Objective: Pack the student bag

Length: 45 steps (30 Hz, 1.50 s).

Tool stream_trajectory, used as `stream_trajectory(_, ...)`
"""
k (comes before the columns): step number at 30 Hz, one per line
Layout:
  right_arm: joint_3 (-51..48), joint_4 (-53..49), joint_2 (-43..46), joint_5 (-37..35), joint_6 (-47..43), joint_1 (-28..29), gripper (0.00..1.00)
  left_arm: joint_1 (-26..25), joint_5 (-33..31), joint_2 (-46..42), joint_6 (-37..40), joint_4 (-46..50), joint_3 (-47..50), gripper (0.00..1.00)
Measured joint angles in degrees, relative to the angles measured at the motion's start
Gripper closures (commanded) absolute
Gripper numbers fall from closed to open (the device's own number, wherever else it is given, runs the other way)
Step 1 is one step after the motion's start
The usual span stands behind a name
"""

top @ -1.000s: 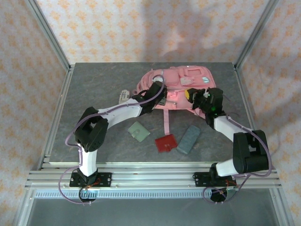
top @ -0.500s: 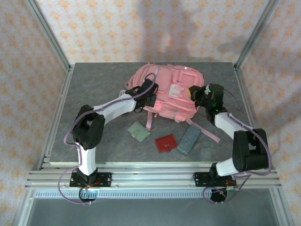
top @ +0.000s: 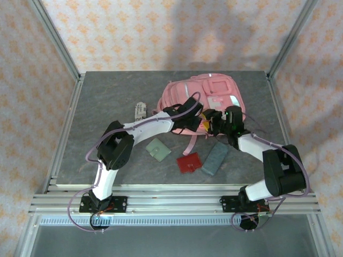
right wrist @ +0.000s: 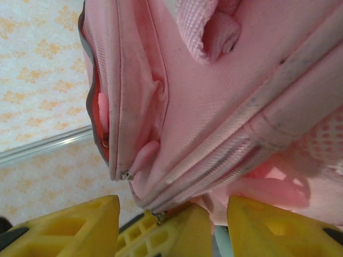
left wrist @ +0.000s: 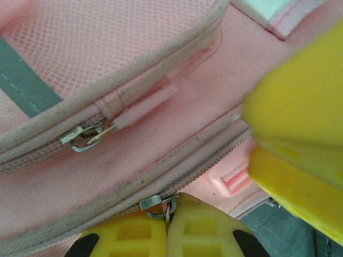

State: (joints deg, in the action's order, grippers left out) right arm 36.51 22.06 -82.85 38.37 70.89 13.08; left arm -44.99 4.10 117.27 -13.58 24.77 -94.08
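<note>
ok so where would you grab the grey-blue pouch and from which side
Probably from straight above, closing across the narrow width of the grey-blue pouch near its middle. It lies flat on the table, long axis slanted, so turn the wrist to match.

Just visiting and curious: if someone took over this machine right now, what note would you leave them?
Left claw: shut on a zip pull of the pink backpack, at the table's far side.
Right claw: open, close beside it against the bag.
Flat green square, flat red square, grey-blue case and small striped item lie on the table, unpacked.
Done: zip pull gripped; that zip looks closed.
Left: open it, load the items, close up.
</note>
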Motion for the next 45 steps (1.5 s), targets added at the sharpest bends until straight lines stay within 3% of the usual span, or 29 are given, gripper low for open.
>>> stream_trajectory(5, 0.04, 3.06, -2.97, -1.81, 3.69, 0.02, 0.57, -0.13, -0.26, 0.0, 0.04, 0.31, 0.07, 1.0)
stream_trajectory(8, 0.81, 4.0, -5.86, -3.39, 4.63, 0.09, 0.88, -0.13, -1.33, 0.0, 0.15, 0.35, 0.61, 1.0)
stream_trajectory(10, 1.77, 4.42, -8.33, -3.5, 5.29, 0.07, 1.0, -0.11, -2.64, 0.0, 0.2, 0.31, 1.38, 1.0)
stream_trajectory(17, 2.62, 6.25, -11.04, -4.9, 6.67, 0.07, 1.0, 2.27, -6.91, -0.42, 0.2, -0.28, 5.92, 1.0)
stream_trajectory(27, 2.73, 5.84, -10.84, -5.9, 6.4, 0.07, 1.0, 7.52, -8.0, -3.87, 0.2, -1.46, 9.84, 1.0)
stream_trajectory(34, 6.27, 1.07, -11.28, -5.46, 3.02, -0.66, 1.0, 7.39, -6.14, -5.16, 0.13, -5.22, 13.73, 1.0)
stream_trajectory(42, 21.09, -9.55, -20.5, -3.58, -4.81, -3.45, 1.0, 2.95, -3.41, -6.05, -2.19, -10.58, 17.09, 1.0)
stream_trajectory(43, 23.1, -10.73, -21.86, -3.21, -5.7, -3.63, 0.98, 2.4, -3.02, -6.05, -2.91, -11.08, 16.98, 1.0)
stream_trajectory(45, 25.68, -12.59, -23.39, -2.75, -7.28, -3.67, 0.82, 1.7, -2.93, -5.86, -3.72, -11.1, 16.22, 1.0)
